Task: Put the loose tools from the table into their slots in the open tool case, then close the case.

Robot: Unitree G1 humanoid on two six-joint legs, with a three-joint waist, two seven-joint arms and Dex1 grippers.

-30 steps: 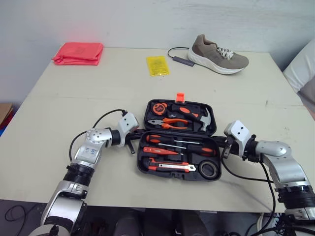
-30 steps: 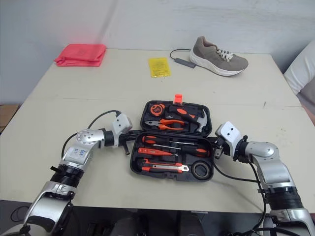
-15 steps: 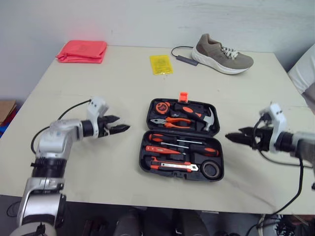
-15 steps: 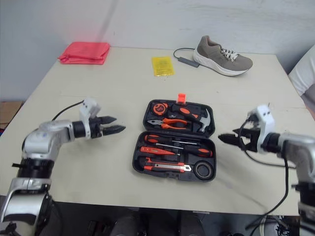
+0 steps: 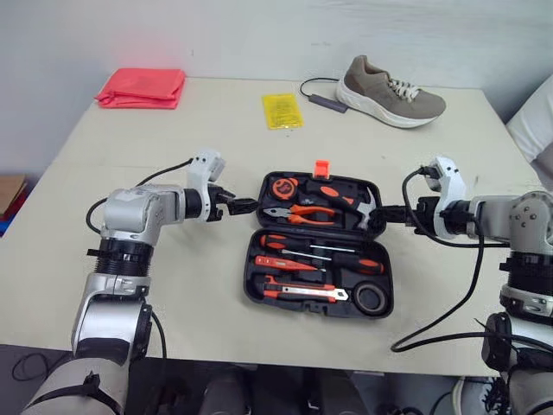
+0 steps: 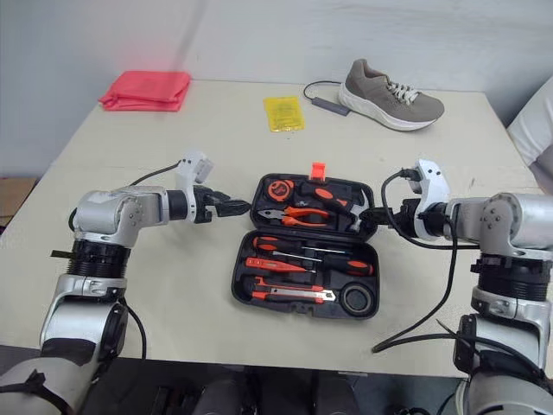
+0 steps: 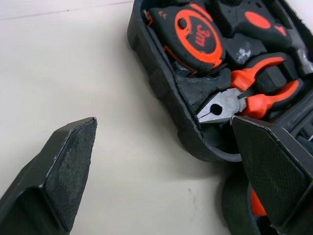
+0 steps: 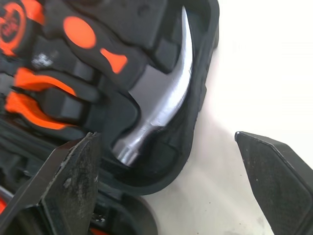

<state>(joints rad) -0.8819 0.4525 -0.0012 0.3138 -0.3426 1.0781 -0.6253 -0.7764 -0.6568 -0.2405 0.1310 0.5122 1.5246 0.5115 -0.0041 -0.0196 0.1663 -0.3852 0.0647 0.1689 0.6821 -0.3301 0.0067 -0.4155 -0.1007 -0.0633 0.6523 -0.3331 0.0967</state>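
Observation:
The black tool case [image 5: 249, 292] lies open in the middle of the table, both halves flat. Its far half holds a tape measure [image 7: 198, 36], orange-handled pliers [image 7: 249, 95] and a hammer [image 8: 156, 107]. Screwdrivers [image 5: 311, 248], a utility knife [image 5: 302, 292] and a roll of black tape [image 5: 370, 298] sit in the near half. My left gripper [image 5: 242, 207] is open at the left side of the far half, one finger [image 7: 63, 166] over bare table. My right gripper [image 5: 386, 212] is open at the right side of that half, by the hammer head.
A grey-brown shoe [image 5: 390, 82] and a dark cable [image 5: 321, 102] lie at the far right of the table. A yellow packet [image 5: 278, 111] sits far centre and a folded red cloth [image 5: 141, 86] far left. An orange latch [image 5: 321, 168] sticks up from the case's far edge.
Both grippers were shut at the case's hinge line, then swung outward and opened. They have now come back in, open, to the two sides of the far half.

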